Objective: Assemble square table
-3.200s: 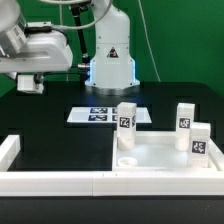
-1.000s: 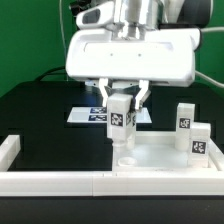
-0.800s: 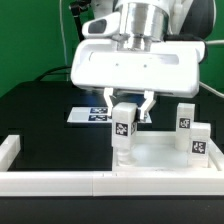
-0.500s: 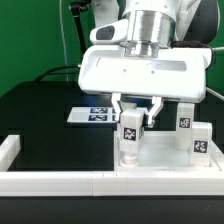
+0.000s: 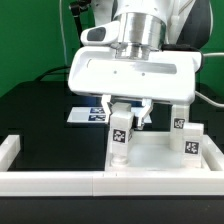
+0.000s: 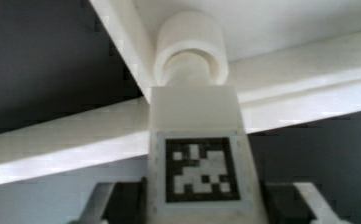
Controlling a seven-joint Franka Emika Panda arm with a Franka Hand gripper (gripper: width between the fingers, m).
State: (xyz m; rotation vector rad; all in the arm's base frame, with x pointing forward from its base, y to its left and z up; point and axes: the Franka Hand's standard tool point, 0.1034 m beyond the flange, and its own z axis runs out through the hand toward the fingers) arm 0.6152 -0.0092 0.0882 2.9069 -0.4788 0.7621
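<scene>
Apparently the gripper [image 5: 127, 113] clamps a leg block [image 5: 120, 136] upright over the square table [image 5: 160, 153].

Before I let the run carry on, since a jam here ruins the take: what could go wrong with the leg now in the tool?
The tool holds a leg block over the square table. It looks slightly tilted in the exterior view, so it might jam or seat crooked. The slab could shift if pushed. Three more leg blocks stand close by and could be knocked.
</scene>
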